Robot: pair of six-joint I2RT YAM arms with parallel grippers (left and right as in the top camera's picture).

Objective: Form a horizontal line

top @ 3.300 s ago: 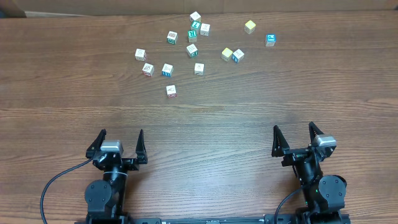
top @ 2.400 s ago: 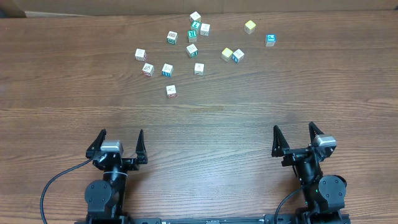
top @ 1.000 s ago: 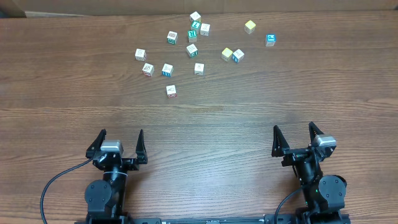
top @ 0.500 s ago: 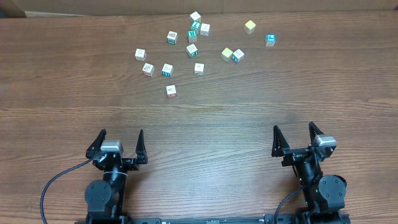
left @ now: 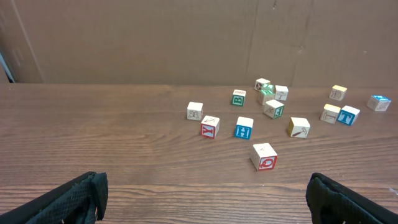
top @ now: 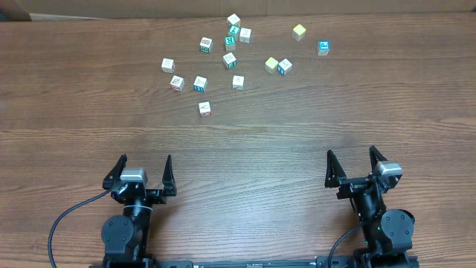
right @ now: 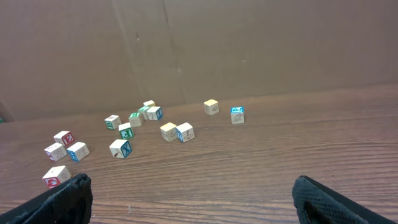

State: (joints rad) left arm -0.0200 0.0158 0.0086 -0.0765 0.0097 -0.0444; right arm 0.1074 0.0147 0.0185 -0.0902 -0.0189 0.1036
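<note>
Several small letter cubes lie scattered at the far middle of the wooden table (top: 238,141). No straight row of four touching cubes shows. A pale cream-yellow cube (top: 271,65) touches a blue-faced cube (top: 285,67). A yellow cube (top: 299,31) and a blue-topped cube (top: 323,48) sit apart at the right. A red-lettered cube (top: 204,109) lies nearest me and also shows in the left wrist view (left: 265,156). My left gripper (top: 146,160) and right gripper (top: 351,153) are open and empty near the front edge, far from the cubes.
A brown cardboard wall (left: 186,37) stands behind the table's far edge, close behind the rearmost cubes (top: 233,20). Bare wood lies between the grippers and the cubes.
</note>
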